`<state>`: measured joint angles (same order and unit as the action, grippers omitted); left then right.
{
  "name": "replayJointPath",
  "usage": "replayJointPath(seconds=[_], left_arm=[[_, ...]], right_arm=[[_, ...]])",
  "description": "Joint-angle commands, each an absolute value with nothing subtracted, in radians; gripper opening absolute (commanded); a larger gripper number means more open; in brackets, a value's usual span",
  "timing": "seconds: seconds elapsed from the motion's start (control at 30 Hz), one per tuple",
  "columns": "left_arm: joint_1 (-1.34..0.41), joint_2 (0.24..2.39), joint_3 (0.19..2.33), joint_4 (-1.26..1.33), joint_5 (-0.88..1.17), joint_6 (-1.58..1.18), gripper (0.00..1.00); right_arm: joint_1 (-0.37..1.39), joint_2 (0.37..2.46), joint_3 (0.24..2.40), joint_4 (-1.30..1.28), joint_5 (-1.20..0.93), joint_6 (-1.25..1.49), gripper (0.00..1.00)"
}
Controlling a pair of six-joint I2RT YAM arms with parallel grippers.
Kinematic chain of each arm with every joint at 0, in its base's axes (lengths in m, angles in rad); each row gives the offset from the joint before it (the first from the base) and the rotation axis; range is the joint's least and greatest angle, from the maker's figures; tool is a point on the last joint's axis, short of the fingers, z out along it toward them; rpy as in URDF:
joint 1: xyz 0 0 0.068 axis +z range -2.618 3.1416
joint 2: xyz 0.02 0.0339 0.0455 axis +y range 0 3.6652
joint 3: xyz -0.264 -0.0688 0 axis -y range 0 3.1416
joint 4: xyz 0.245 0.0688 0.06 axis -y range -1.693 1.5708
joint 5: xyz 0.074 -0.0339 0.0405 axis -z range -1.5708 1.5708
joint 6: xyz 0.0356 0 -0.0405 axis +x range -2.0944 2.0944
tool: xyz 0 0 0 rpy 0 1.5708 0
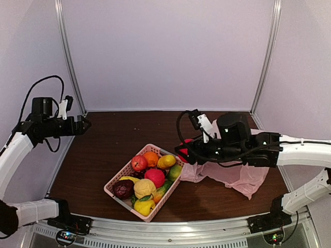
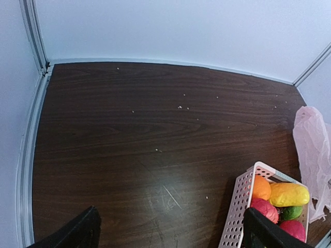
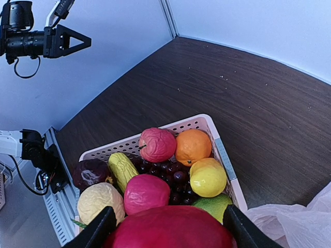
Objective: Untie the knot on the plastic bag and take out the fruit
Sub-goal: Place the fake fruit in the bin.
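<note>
The right gripper (image 3: 169, 228) pinches 1 red fruit (image 3: 170, 235) at the frame's bottom edge, by the pink basket (image 3: 207, 122). The left gripper (image 1: 84, 124) hangs spread at far left. The plastic bag (image 1: 243, 175) lies lower right.

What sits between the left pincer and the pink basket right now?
Only tabletop with pale specks between the left pincer and the basket, per the left wrist view.
</note>
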<state>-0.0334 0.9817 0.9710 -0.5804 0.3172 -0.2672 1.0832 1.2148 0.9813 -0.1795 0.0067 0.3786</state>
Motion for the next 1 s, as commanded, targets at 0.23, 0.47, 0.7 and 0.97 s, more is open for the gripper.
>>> replayJointPath(seconds=[0.23,0.47,0.7,0.97], left_arm=[[-0.026,0.857,0.794,-0.486,0.173,-0.212,0.97],[-0.026,0.784,0.779,-0.473,0.101,-0.207,0.97],[-0.026,0.787,0.784,-0.48,0.075,-0.206,0.97],[-0.026,0.787,0.785,-0.477,0.077,-0.202,0.97]], right_arm=[[1.15,1.49,1.192,-0.288,0.197,0.396,0.51],[1.162,1.691,1.358,-0.298,0.199,0.363,0.52],[1.161,1.864,1.522,-0.35,0.233,0.36,0.54],[1.134,1.976,1.597,-0.373,0.244,0.383,0.57]])
